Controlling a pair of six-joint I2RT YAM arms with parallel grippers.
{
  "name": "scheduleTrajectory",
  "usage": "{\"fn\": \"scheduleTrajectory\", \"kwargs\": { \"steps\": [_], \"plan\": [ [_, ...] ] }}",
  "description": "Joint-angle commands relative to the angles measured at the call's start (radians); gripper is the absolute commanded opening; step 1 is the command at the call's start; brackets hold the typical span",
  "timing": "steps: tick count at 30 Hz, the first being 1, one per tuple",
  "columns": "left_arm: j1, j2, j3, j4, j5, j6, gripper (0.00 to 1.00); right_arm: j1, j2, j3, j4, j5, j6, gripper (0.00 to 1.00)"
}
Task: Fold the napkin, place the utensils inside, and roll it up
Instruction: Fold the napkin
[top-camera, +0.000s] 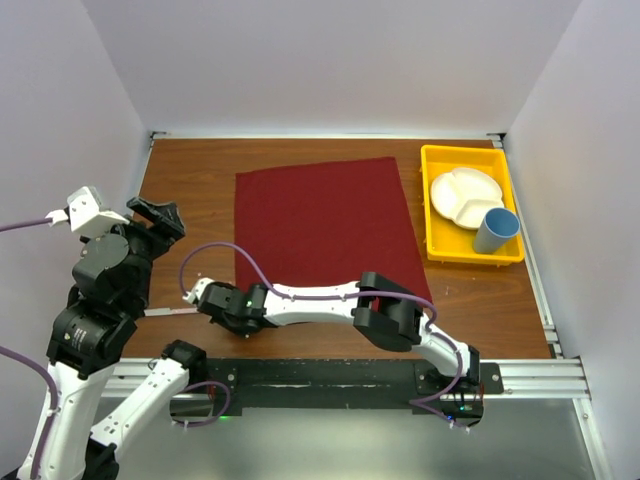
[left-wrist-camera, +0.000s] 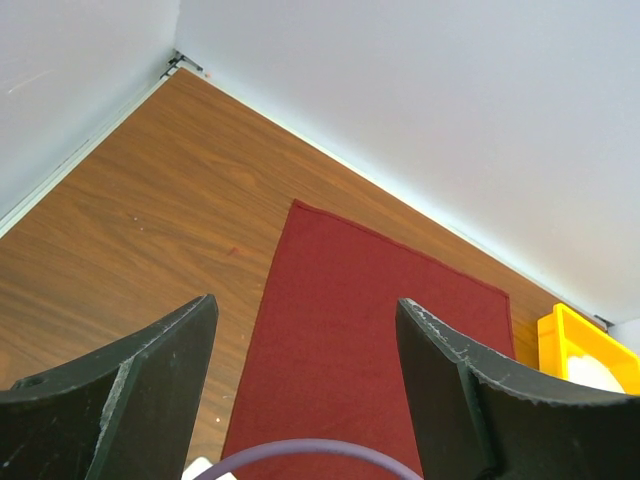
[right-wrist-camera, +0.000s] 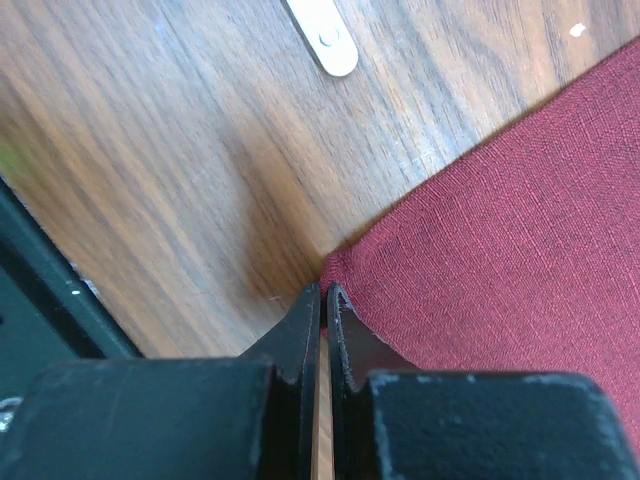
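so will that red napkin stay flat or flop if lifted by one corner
Probably floppy: the napkin is thin woven cloth lying flat, puckering where the right gripper pinches its corner. Likely light, so it should drape and trail rather than lift as a sheet. The weave looks rough, so slipping seems unlikely.

Napkin edge beneath right arm

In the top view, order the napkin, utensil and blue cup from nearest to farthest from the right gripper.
1. napkin, near-left corner at the right gripper.
2. utensil, just to its left.
3. blue cup, far right, in the yellow tray.
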Motion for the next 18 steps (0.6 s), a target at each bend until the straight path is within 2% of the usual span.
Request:
{"fn": "scheduleTrajectory", "kwargs": {
  "steps": [1, 5, 10, 11, 13, 14, 18],
  "plan": [
    [0.002, -0.013, 0.033, -0.001, 0.001, -0.010, 0.77, -0.035, -0.041, 0.074, -0.010, -0.048, 0.054, 0.00],
    [0.002, -0.001, 0.015, 0.022, 0.031, 0.001, 0.77, -0.163, -0.156, -0.039, 0.074, -0.172, 0.121, 0.00],
    [0.002, -0.005, -0.086, 0.205, 0.146, 0.095, 0.78, -0.431, -0.247, -0.176, 0.153, -0.324, 0.138, 0.00],
    [0.002, 0.003, -0.124, 0.266, 0.153, 0.101, 0.78, -0.522, -0.252, -0.185, 0.161, -0.347, 0.135, 0.00],
    [0.002, 0.025, -0.149, 0.317, 0.168, 0.104, 0.78, -0.604, -0.245, -0.176, 0.168, -0.393, 0.123, 0.00],
    [0.002, 0.064, -0.163, 0.359, 0.179, 0.105, 0.78, -0.684, -0.241, -0.169, 0.173, -0.416, 0.117, 0.00],
    [0.002, 0.183, -0.166, 0.426, 0.219, 0.128, 0.78, -0.853, -0.200, -0.139, 0.239, -0.502, 0.117, 0.00]
  ]
}}
